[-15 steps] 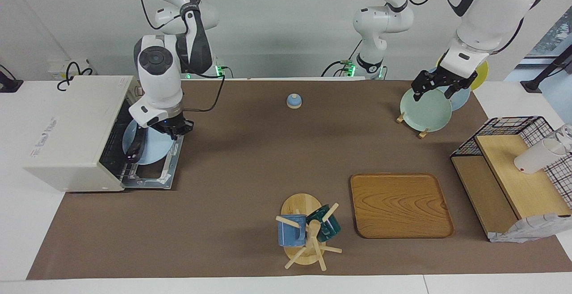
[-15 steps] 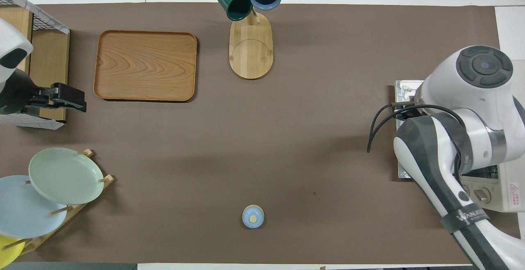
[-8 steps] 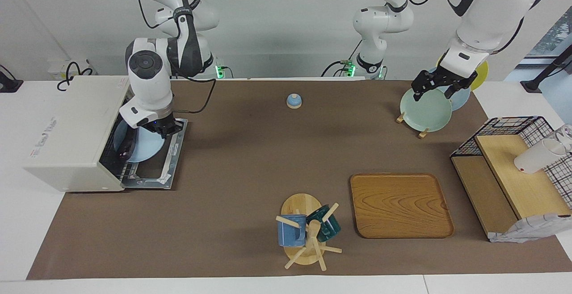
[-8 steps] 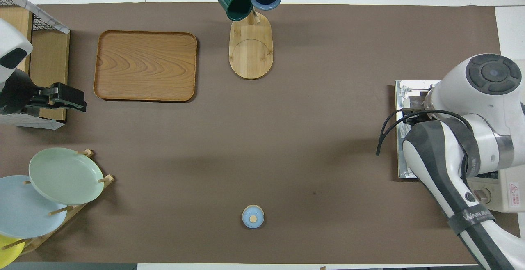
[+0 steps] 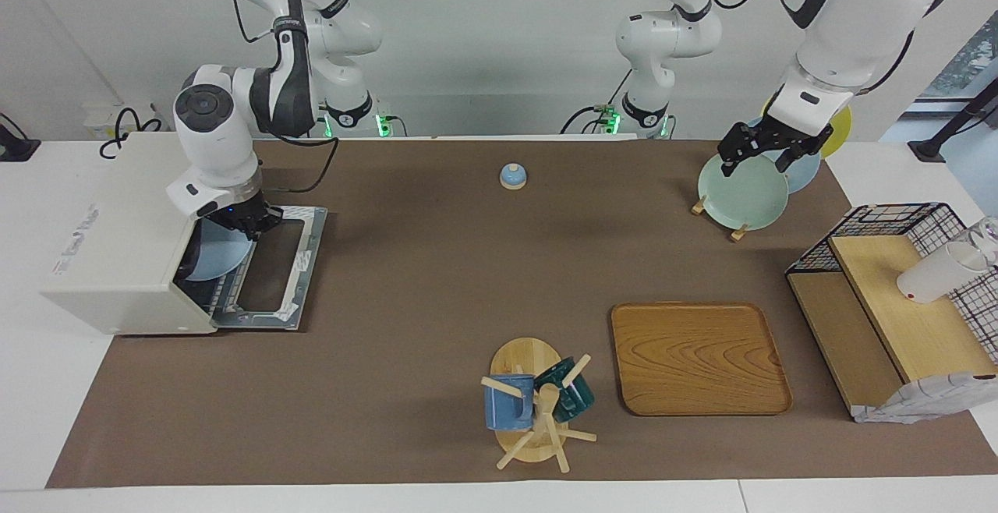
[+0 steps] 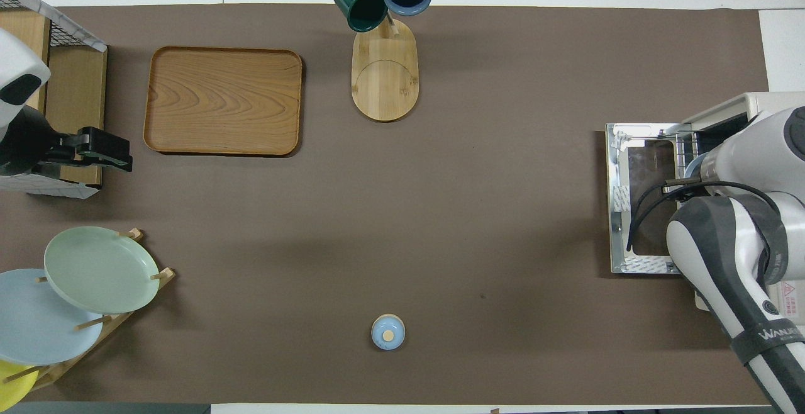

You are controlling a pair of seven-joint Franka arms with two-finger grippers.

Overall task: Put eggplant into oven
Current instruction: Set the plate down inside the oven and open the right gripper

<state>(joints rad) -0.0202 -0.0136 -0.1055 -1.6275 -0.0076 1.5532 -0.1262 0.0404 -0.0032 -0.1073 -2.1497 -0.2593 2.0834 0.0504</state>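
Nearest the robots I see a small blue lid (image 5: 512,176) and the plate rack (image 5: 737,189), my left gripper (image 5: 764,153) hanging beside it, jaws apart. Farther out lie the wooden tray (image 5: 699,357) and mug tree (image 5: 538,412) on brown matting (image 5: 437,287). My right gripper (image 5: 245,221) is at the oven (image 5: 125,236) mouth over a blue plate (image 5: 214,252); its jaws I cannot tell. The eggplant is hidden, probably inside.

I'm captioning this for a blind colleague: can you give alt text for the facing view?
The right gripper is at the mouth of the open cream-white toaster oven, on a pale blue plate that is partly inside. The eggplant cannot be seen. The left gripper waits beside a rack of plates.
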